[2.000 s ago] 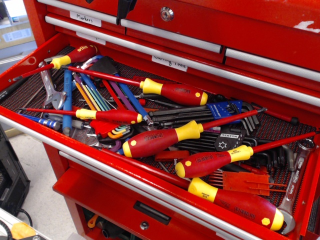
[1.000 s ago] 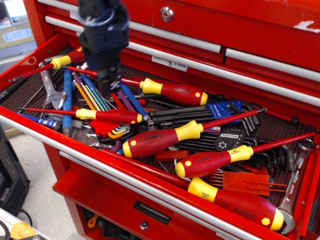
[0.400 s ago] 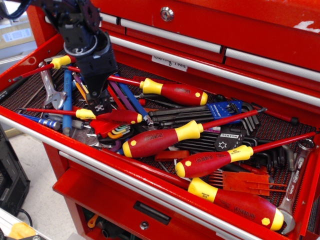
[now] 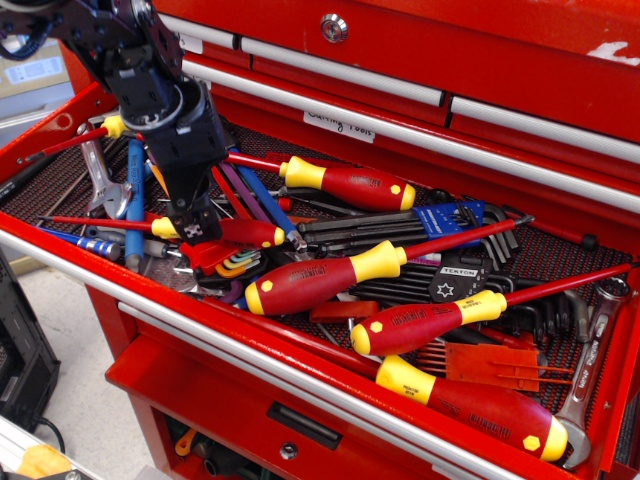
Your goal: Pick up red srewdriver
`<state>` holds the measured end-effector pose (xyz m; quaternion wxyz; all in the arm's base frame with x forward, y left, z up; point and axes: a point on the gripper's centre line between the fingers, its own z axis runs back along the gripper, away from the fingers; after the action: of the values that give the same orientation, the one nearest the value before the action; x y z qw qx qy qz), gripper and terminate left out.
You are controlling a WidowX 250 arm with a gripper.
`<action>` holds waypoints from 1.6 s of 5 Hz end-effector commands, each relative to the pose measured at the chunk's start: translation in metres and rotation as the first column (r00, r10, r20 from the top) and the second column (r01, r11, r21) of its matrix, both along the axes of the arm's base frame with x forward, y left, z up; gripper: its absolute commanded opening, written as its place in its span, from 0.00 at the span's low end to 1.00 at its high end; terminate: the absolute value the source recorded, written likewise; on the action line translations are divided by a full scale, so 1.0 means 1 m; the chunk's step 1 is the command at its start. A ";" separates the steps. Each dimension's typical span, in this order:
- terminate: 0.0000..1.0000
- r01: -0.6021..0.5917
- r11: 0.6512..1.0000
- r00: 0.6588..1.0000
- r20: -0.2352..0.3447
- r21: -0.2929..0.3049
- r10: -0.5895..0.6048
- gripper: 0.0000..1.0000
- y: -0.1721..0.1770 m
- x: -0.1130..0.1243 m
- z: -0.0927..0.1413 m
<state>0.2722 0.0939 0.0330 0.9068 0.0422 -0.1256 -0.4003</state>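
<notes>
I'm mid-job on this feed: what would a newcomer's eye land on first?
First the black pincer, reaching down at the drawer's left end right over the slim red screwdriver, near its yellow collar; whether it grips yet can't be told. Then the jumble of fat red-and-yellow screwdrivers fanned across the middle and right of the red drawer, lying over black hex keys.

I'm in a workshop: red metal tool chest (image 4: 480, 70), labelled drawers, open drawer (image 4: 300, 370) crammed with screwdrivers (image 4: 330, 280), hex keys (image 4: 400, 235), wrenches (image 4: 590, 360).
</notes>
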 end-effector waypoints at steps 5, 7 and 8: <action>0.00 -0.048 0.998 0.998 -0.046 -0.038 0.046 0.00 0.003 0.003 -0.005; 0.00 -0.012 0.995 0.997 -0.074 0.095 0.019 0.00 0.004 0.013 0.057; 0.00 0.011 0.988 0.997 -0.077 0.157 0.001 0.00 0.011 0.018 0.089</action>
<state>0.2841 0.1043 0.1113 0.9011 0.0822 -0.0234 -0.4250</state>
